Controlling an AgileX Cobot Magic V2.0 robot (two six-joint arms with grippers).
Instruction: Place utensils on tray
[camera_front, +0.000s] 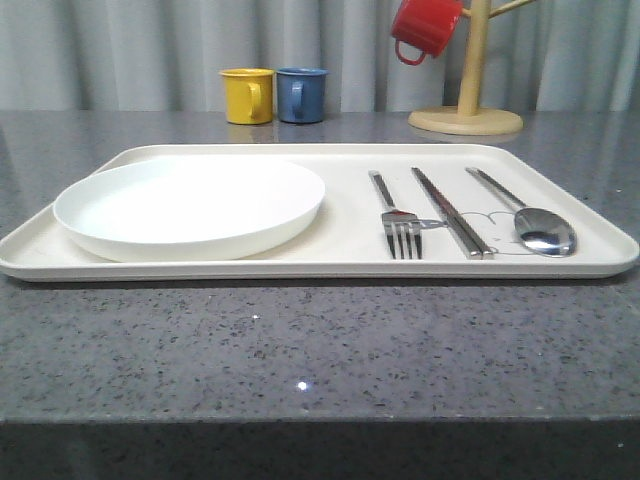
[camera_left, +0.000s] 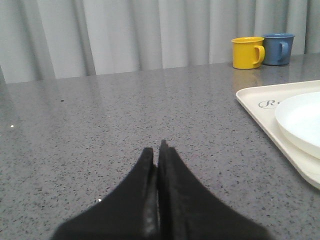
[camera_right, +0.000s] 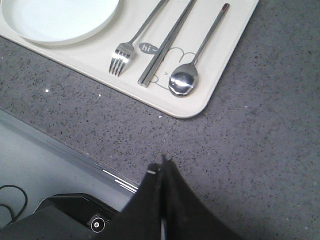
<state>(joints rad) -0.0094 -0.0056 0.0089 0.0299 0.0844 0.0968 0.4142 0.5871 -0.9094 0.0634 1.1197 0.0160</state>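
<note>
The cream tray (camera_front: 340, 160) lies across the middle of the grey table. On its left half rests the round white plate (camera_front: 190, 206). To the plate's right lie the fork (camera_front: 395, 215), the chopsticks (camera_front: 450, 212) and the spoon (camera_front: 530, 220), side by side. The right wrist view has the same fork (camera_right: 132, 42), chopsticks (camera_right: 167, 42) and spoon (camera_right: 192, 62) on the tray (camera_right: 227, 47). My right gripper (camera_right: 162, 161) is shut and empty over bare table near the tray's corner. My left gripper (camera_left: 155, 149) is shut and empty, left of the tray (camera_left: 255, 102) and plate (camera_left: 302, 120).
A yellow mug (camera_front: 247, 95) and a blue mug (camera_front: 300, 94) stand behind the tray. A red mug (camera_front: 424, 27) hangs on a wooden mug tree (camera_front: 470, 75) at the back right. The table's front edge (camera_right: 75, 150) runs close to my right gripper.
</note>
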